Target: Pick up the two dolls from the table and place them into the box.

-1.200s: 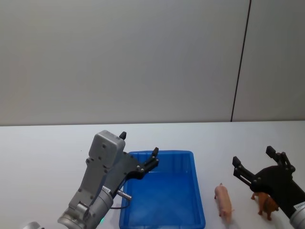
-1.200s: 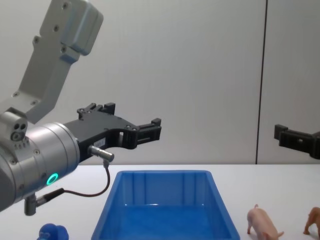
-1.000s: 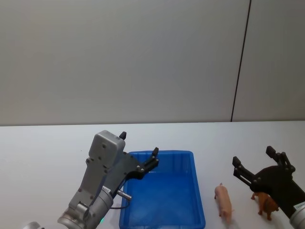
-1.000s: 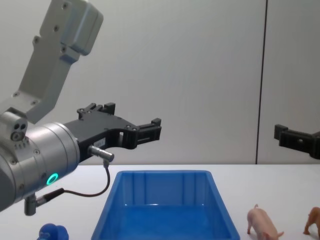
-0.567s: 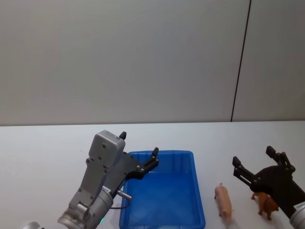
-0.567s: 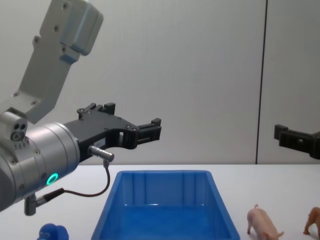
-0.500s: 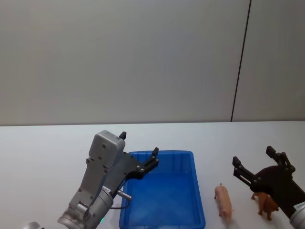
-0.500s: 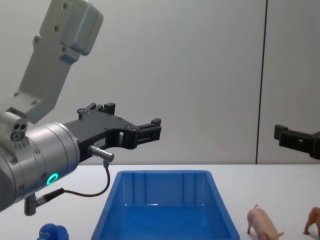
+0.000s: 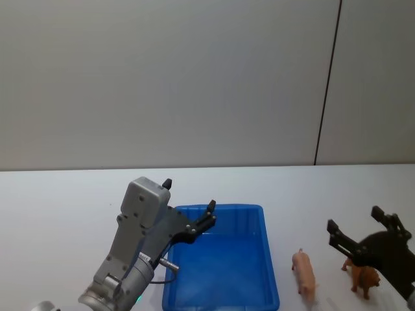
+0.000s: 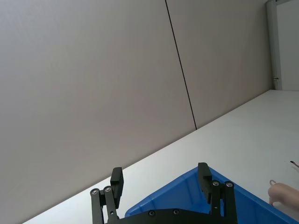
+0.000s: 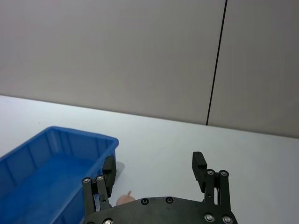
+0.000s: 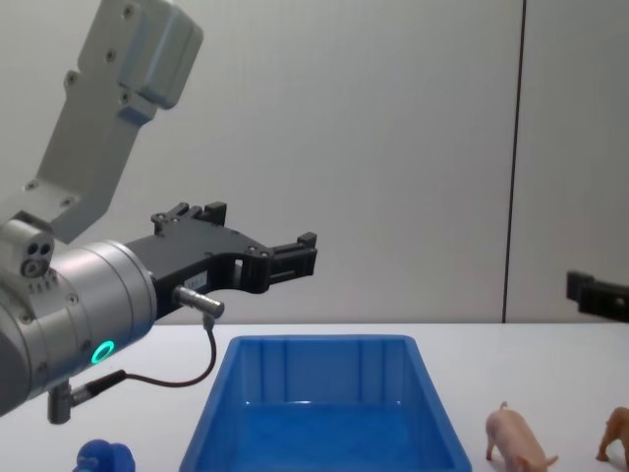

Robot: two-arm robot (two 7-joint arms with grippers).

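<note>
No text, brand, number or sign could be read on anything in view.

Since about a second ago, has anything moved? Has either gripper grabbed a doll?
The right gripper shifted toward the robot's right, still open and empty, near the reddish-brown animal. Nothing was taken hold of or let go. Unchanged: the left gripper is open over the blue box, which holds no doll. The pink pig and the reddish-brown animal stand on the table right of it.
</note>
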